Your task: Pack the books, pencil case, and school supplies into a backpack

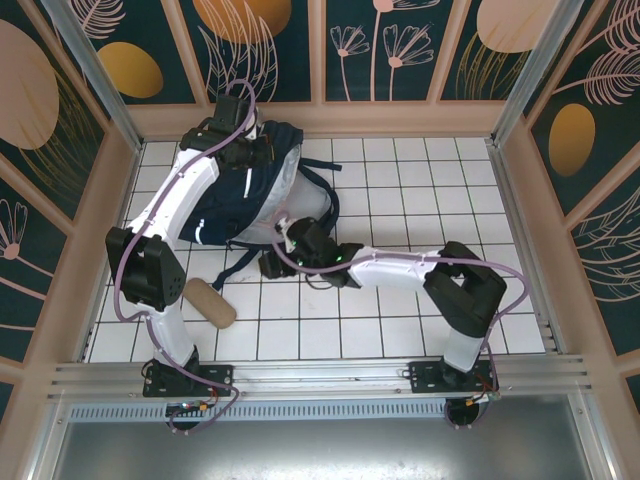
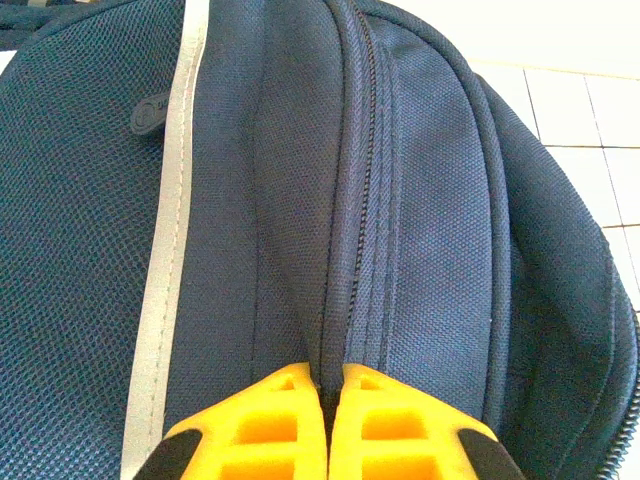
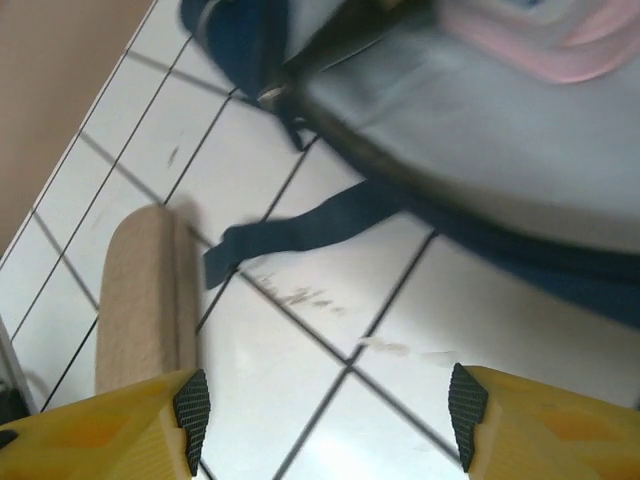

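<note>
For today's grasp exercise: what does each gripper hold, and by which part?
The left gripper is shut on the backpack, pinching the fabric ridge along its zip. The right gripper is open, holding nothing.

The large navy-blue backpack (image 2: pixel 430 220) is coarse woven cloth, matt, with a smooth grey-white stripe (image 2: pixel 165 260). Beside the backpack, the beige rounded case (image 3: pixel 140 290) looks soft, matt. The white tiled tabletop (image 3: pixel 300 410) is glossy.

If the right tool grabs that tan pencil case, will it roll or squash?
Pencil case looks soft and fuzzy, so it probably squashes a little. Its rounded, long form may roll sideways on the glossy tiles.
</note>
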Robot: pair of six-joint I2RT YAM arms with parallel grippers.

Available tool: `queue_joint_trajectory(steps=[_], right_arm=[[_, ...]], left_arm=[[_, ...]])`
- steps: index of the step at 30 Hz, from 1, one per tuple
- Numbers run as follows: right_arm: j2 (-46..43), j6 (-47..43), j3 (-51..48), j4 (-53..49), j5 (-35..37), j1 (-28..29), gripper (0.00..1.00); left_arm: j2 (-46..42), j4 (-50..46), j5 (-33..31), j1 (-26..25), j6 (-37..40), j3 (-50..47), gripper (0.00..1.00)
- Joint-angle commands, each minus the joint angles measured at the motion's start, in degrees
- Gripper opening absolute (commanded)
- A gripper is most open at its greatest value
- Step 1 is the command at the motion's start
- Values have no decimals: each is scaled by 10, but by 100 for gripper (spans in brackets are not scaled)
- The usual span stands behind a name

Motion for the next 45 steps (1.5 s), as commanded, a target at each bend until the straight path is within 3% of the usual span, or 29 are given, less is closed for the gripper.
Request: queue_joint_trajectory(steps=[1,8,17,29,37,45], right_arm=[[38,-49,32,28,42,41,71],[136,-91,123,12,48,109,74],[217,-115,197,5,13,145,81],[302,-141,284,-55,51,161,82],[286,-149,257,-53,69,165,63],[192,-120,190,-45,104,152,56]], left_arm=[[-32,51,13,10,-10,2,0],[-36,43,14,13,-7,-3,0],[-46,41,14,14,-3,-24,0],[-56,48,16,14,0,-48,0],[-54,50,16,14,-2,-48,0],[-50,62,16,15,-9,-46,0]])
